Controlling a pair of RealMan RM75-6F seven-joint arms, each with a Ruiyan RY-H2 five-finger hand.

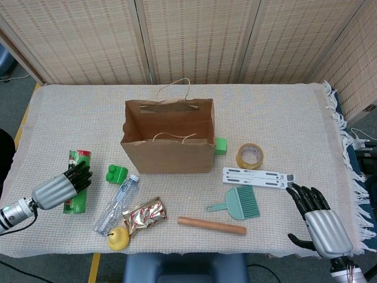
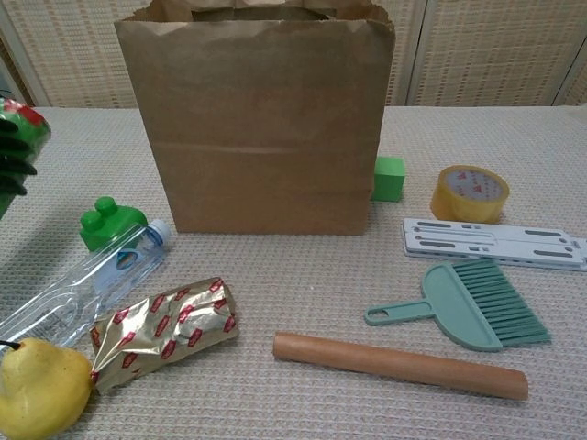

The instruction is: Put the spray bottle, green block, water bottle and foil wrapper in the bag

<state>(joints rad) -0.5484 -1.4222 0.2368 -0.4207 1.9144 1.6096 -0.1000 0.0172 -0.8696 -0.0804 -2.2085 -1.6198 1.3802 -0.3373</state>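
Observation:
My left hand grips the green spray bottle with its red label and holds it above the table's left side; the chest view shows the spray bottle and dark fingers at the left edge. A green studded block lies by the clear water bottle. The foil wrapper lies right of the water bottle. A green cube sits by the right side of the open paper bag. My right hand rests open at the front right.
A yellow pear touches the water bottle's base. A wooden rod, a teal brush, a white flat stand and a tape roll lie right of the bag. The table's front edge is close.

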